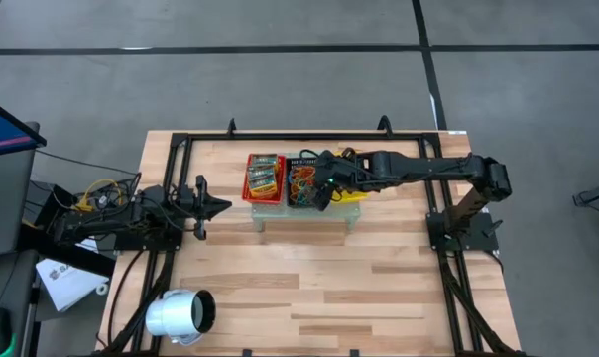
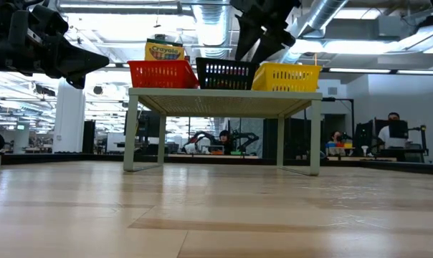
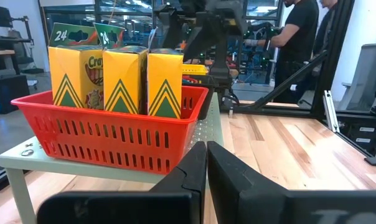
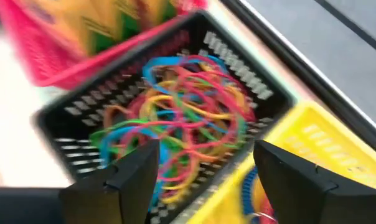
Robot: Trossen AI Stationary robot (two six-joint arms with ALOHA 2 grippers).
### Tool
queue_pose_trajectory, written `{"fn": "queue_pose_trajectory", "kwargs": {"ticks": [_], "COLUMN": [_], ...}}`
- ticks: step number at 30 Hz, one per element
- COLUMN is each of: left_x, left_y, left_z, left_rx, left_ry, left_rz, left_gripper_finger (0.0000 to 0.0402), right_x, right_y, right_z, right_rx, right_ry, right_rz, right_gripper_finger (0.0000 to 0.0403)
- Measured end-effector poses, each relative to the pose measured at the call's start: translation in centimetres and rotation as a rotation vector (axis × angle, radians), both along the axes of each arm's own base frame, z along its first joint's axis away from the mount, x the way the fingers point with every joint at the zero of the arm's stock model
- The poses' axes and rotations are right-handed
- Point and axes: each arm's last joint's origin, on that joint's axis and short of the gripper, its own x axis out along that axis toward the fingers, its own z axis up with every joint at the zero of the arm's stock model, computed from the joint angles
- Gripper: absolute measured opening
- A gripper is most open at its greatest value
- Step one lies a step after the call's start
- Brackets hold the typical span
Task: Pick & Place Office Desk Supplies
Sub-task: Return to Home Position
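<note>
Crayola "24" boxes point(image 3: 122, 78) fill a red basket point(image 3: 113, 140). Tangled multicoloured bands point(image 4: 188, 118) lie in a black basket point(image 4: 250, 74) under the spread right gripper point(image 4: 203, 158); left gripper point(image 3: 206, 152) pinched together.

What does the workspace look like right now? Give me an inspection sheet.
Surface: wooden table with a small shelf on it.
Job's things: rubber bands piled in the black basket; crayon boxes upright in the red basket.
Clutter: white cylinder lying on the table's left side; yellow basket beside the black one.
Grippers: right gripper open above the black basket; left gripper shut, left of the shelf.
Cables: loose wires just off the table's left edge.
Surroundings: people beyond the table.
</note>
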Motion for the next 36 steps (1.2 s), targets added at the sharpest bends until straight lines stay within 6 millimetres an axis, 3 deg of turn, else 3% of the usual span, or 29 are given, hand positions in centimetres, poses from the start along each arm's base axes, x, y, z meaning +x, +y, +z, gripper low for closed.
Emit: {"fn": "queue_pose_trajectory", "kwargs": {"ticks": [4, 7, 11, 14, 18, 21, 25, 28, 33, 36], "left_x": [0.0, 0.0, 0.0, 0.0, 0.0, 0.0, 0.0, 0.0, 0.0, 0.0], "left_y": [0.0, 0.0, 0.0, 0.0, 0.0, 0.0, 0.0, 0.0, 0.0, 0.0], "left_z": [0.0, 0.0, 0.0, 0.0, 0.0, 0.0, 0.0, 0.0, 0.0, 0.0], "left_rx": [0.0, 0.0, 0.001, 0.001, 0.001, 0.001, 0.001, 0.001, 0.001, 0.001], "left_ry": [-0.001, -0.001, -0.003, -0.004, -0.005, -0.005, -0.006, -0.006, -0.006, -0.006], "left_rz": [0.0, -0.001, 0.0, -0.001, -0.001, -0.001, -0.001, -0.001, -0.001, -0.001], "left_gripper_finger": [0.0008, 0.0008, 0.0008, 0.0008, 0.0008, 0.0008, 0.0008, 0.0008, 0.0008, 0.0008], "right_x": [-0.1, -2.2, -7.7, -12.8, -18.5, -21.0, -22.4, -23.0, -24.2, -24.2], "right_y": [1.9, 3.7, 5.7, 7.2, 8.0, 8.0, 7.7, 7.3, 7.0, 6.8], "right_z": [1.2, 3.8, 7.9, 8.6, 5.9, 2.4, -2.7, -5.2, -5.9, -5.9], "right_rx": [-0.041, -0.185, -0.262, -0.25, -0.228, -0.186, -0.184, -0.19, -0.177, -0.201], "right_ry": [-0.044, -0.064, -0.181, -0.285, -0.485, -0.658, -0.835, -0.995, -1.356, -1.382], "right_rz": [0.136, 0.197, 0.274, 0.321, 0.295, 0.29, 0.318, 0.372, 0.665, 0.74], "right_gripper_finger": [0.0255, 0.0242, 0.0215, 0.0191, 0.0144, 0.0092, 0.0015, 0.0008, 0.0002, 0.0002]}}
